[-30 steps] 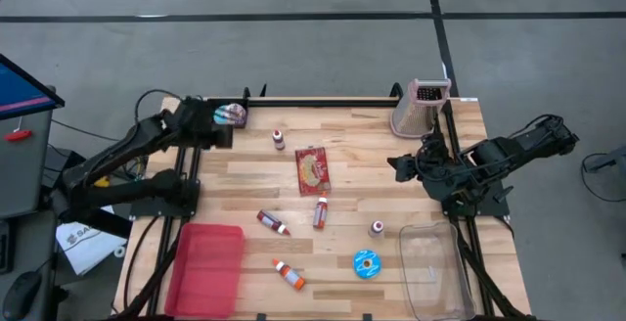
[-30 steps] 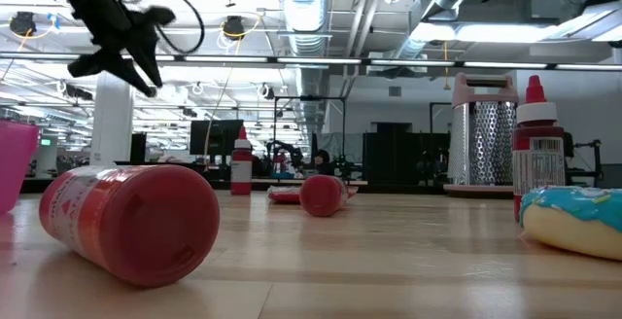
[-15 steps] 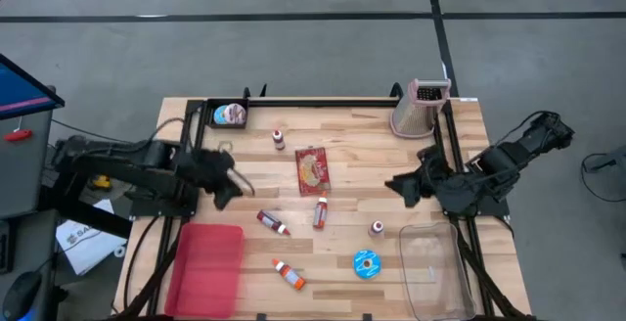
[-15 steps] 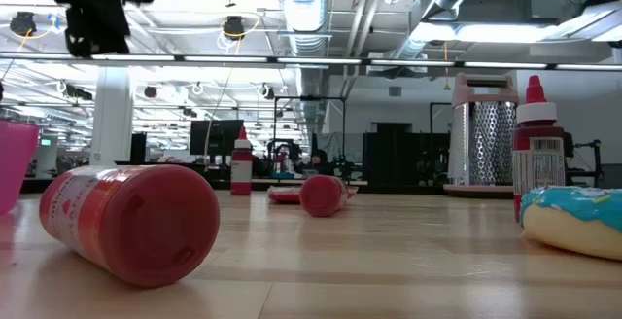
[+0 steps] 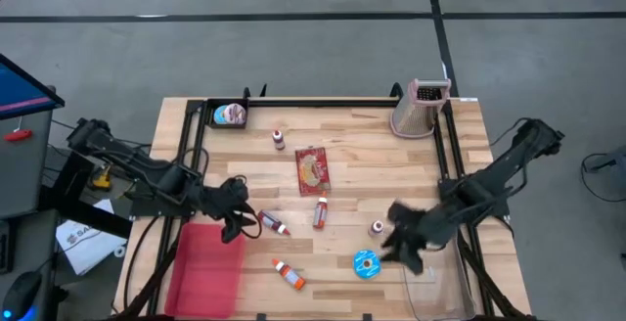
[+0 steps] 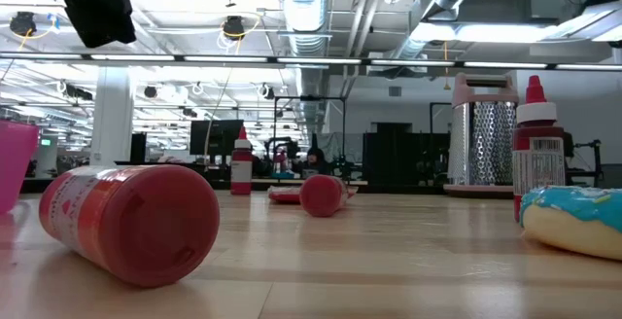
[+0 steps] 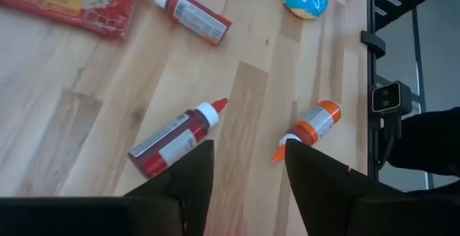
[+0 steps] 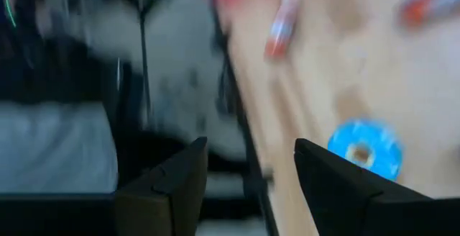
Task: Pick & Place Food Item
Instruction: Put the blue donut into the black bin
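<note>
High view: blue doughnut (image 5: 366, 263) on table (image 5: 352, 155).

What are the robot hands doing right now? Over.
Left gripper open over red bottle. Right gripper open, empty, near blue donut. Nothing in the way.

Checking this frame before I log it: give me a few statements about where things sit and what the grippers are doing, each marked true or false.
1. The blue donut lies on the table, held by neither gripper. True.
2. The left gripper grips a red bottle. False: its fingers are open and empty, with the red bottle beside it.
3. The grater stands upright at a far corner. True.
4. The right gripper hovers over the pink tray. False: it is beside the donut; the pink tray is on the left arm's side.
</note>
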Controlling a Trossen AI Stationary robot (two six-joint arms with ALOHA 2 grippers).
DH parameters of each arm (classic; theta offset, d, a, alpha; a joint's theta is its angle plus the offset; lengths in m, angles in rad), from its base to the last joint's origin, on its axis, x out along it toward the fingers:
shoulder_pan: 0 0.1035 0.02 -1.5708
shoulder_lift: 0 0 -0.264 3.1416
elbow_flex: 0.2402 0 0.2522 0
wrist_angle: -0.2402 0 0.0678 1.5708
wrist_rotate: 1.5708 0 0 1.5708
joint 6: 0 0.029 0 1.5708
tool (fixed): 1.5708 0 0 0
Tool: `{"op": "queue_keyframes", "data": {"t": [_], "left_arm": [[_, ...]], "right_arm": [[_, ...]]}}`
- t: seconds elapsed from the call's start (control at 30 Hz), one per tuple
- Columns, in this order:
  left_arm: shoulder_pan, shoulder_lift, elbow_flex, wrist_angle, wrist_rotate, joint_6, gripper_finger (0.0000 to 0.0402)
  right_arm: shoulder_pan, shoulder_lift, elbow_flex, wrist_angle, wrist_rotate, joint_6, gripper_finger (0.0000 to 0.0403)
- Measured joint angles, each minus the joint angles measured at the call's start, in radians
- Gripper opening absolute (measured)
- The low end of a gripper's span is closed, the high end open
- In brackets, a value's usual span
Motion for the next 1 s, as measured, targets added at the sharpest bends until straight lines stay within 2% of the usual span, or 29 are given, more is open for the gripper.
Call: {"op": "queue_keyframes", "data": {"t": [0.07,0.13,0.37,0.57,0.67,0.73,0.83,1.0], "left_arm": [[-0.008,0.005,0.0,0.004,0.0,0.0,0.0177],[-0.012,0.005,0.0,0.003,0.0,0.0,0.0182],[-0.022,0.005,0.0,0.004,0.0,-0.028,0.0188],[-0.061,0.005,0.0,0.009,-0.003,-0.034,0.0187],[-0.073,0.005,0.0,0.009,-0.018,-0.054,0.0187],[-0.076,0.005,0.0,0.009,-0.019,-0.055,0.0186],[-0.076,0.005,0.0,0.009,-0.045,-0.058,0.0186],[-0.076,0.004,0.0,0.008,-0.087,-0.101,0.0186]], "right_arm": [[0.0,0.05,0.0,0.005,-0.134,-0.052,0.0196],[-0.002,0.1,0.0,0.016,-0.219,-0.075,0.0192],[-0.009,0.226,0.018,0.113,-0.34,-0.094,0.0183],[0.085,0.405,0.177,0.091,-0.406,-0.267,0.0176],[0.113,0.492,0.298,-0.028,-0.397,-0.375,0.0175],[0.126,0.541,0.376,-0.146,-0.355,-0.441,0.0175],[0.139,0.596,0.453,-0.256,-0.206,-0.515,0.0175],[0.153,0.63,0.46,-0.28,0.018,-0.557,0.0175]]}}
